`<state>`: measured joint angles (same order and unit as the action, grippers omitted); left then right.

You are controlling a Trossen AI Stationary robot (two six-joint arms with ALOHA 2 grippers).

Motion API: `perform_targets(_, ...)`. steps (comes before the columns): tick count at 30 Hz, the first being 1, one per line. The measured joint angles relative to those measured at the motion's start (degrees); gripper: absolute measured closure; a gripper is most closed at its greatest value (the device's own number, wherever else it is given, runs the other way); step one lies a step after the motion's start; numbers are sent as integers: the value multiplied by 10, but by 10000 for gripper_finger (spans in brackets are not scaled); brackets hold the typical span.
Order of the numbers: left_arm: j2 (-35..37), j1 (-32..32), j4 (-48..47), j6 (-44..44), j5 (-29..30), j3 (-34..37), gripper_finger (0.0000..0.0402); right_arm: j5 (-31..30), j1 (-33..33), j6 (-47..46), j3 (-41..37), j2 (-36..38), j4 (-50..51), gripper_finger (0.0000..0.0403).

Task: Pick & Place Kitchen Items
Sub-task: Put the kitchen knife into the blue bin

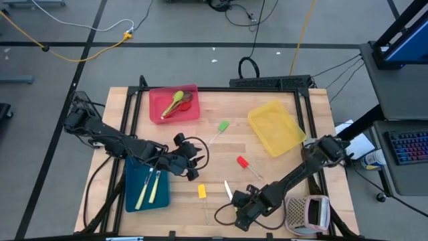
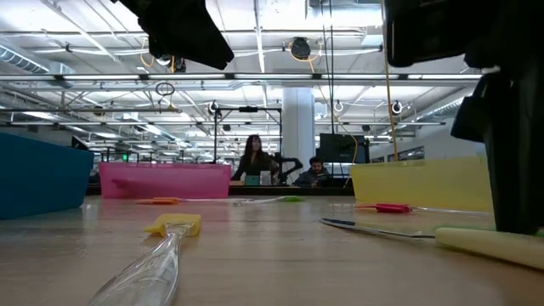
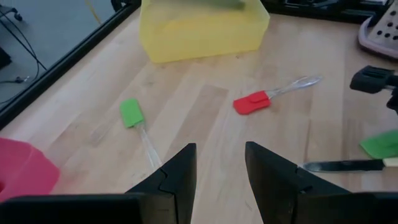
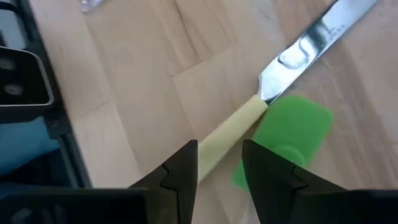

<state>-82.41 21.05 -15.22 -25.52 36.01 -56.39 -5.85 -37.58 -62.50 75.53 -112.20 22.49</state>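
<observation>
A cream-handled knife (image 4: 249, 118) lies flat on the table, over the head of a green spatula (image 4: 292, 140). My right gripper (image 4: 220, 149) stands open low over the knife's handle, one finger on each side of it; I see no touch. In the high view it is at the near middle (image 1: 235, 201). My left gripper (image 1: 194, 167) hangs open above the table's middle, holding nothing. A yellow spatula (image 1: 202, 191), a red spatula (image 1: 243, 163) and another green spatula (image 1: 223, 127) lie loose on the table.
A blue tray (image 1: 134, 197) at the near left holds two cream-handled knives. The red tray (image 1: 155, 100) at the far side holds spoons. A yellow tray (image 1: 275, 126) sits at the far right, and a perforated box (image 1: 307, 213) at the near right.
</observation>
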Motion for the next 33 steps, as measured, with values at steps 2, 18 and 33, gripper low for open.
perform_targets(2,0,0,0,4,0,0,259,-1,0,0,0,-6,-5,284)
perform_targets(18,0,-2,0,43,1,0,259,-99,28,96,-39,-11,-14,292)
perform_targets(33,0,-20,0,56,1,0,259,-255,62,314,-55,-15,-24,335)
